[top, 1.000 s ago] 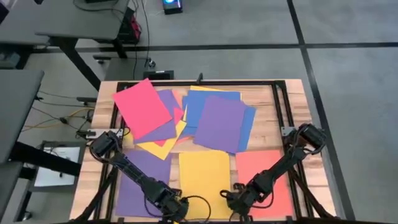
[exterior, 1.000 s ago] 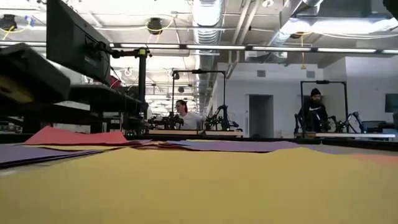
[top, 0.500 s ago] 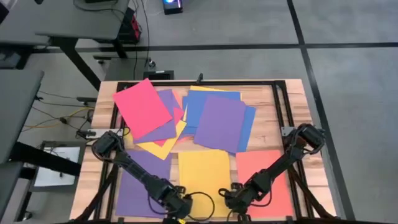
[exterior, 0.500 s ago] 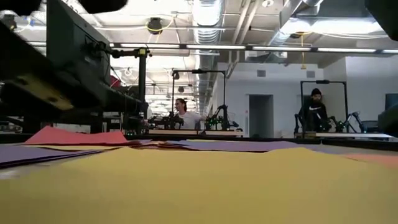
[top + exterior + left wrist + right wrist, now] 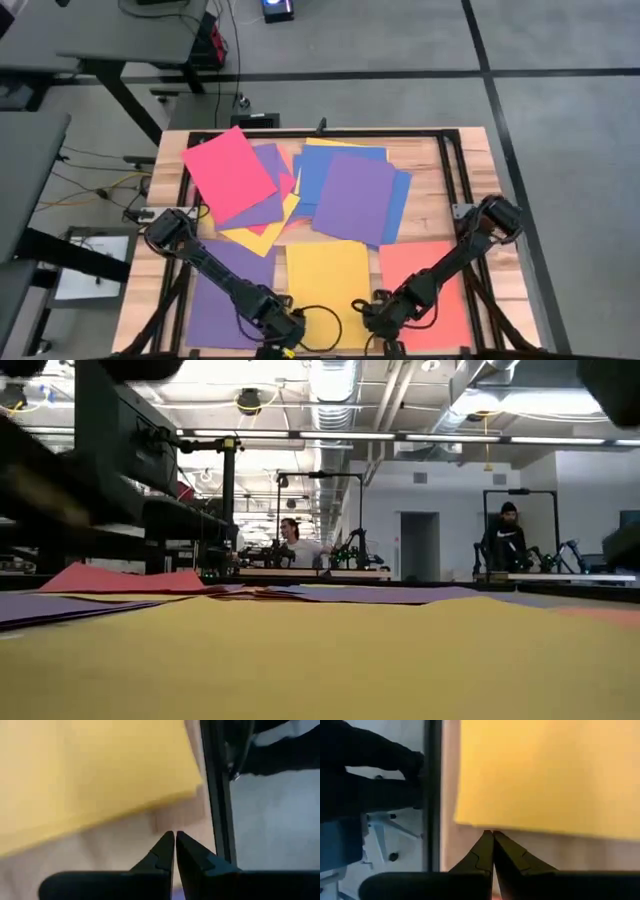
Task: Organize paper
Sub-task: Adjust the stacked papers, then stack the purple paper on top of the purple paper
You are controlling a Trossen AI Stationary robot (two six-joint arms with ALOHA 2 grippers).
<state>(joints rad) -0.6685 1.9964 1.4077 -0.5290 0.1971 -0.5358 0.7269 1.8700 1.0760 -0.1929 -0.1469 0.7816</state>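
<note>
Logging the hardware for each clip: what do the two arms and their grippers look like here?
Both are dark, near-black jointed arms with rounded joint housings. Seen from above, a black cable loops beside the left gripper, and the right gripper is equally dark. In the wrist views each gripper, left and right, ends in two matte black tapering fingers with notched inner edges. A small yellow mark is visible on the left arm near its gripper.

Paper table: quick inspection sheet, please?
Surface: wooden table with black frame.
Job's things: purple sheet, yellow sheet and red sheet lie in a near row; mixed pile of red, purple, blue, yellow behind.
Clutter: nothing seen.
Grippers: left tool and right tool both shut, empty, at the yellow sheet's near edge.
Cables: cable loop over the yellow sheet; cords on the floor.
Surroundings: two people at far benches.
</note>
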